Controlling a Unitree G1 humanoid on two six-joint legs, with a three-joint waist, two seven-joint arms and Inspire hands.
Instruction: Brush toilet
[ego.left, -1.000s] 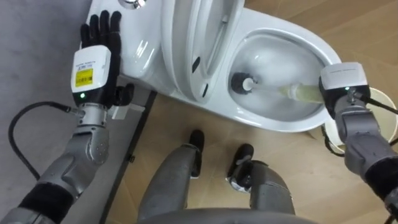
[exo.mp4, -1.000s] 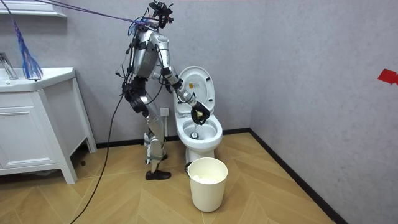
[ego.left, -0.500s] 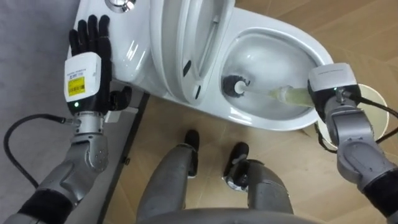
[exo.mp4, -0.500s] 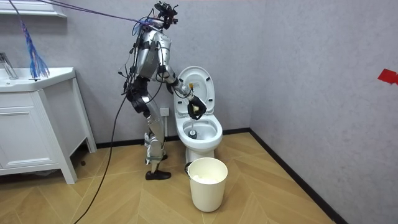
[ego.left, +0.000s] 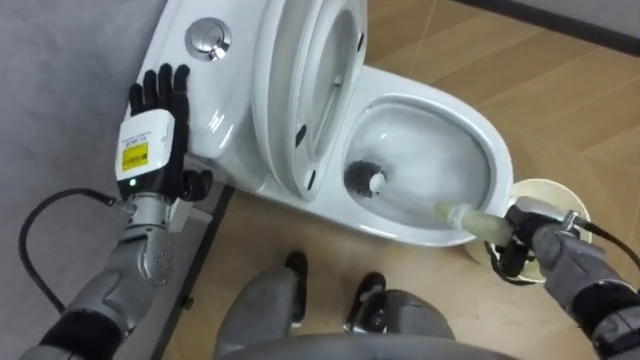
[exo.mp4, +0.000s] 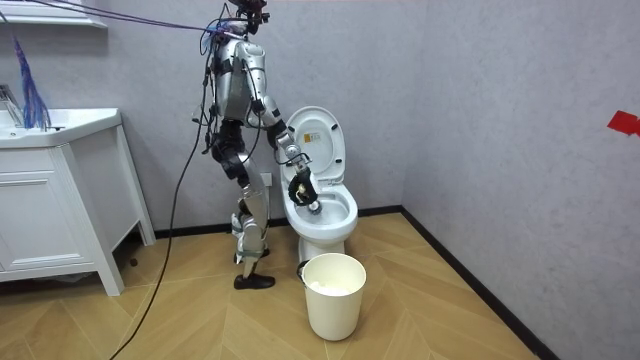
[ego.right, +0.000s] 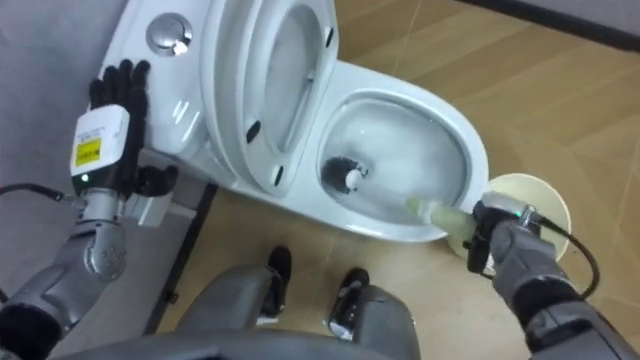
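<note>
The right hand (ego.left: 518, 246) has its fingers tight round the brush (ego.left: 366, 179) in the toilet (ego.left: 497, 165). The left hand (ego.left: 155, 128), fingers straight, is left.

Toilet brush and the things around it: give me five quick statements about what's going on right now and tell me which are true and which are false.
1. The brush head is inside the toilet bowl. True.
2. The toilet seat is lowered over the bowl. False: it is raised, leaving the bowl open.
3. The right hand is curled round the brush handle. True.
4. The left hand is shut on the seat. False: its fingers are straight, and it is held beside the tank.
5. A white bucket stands on the floor close to the toilet. True.
</note>
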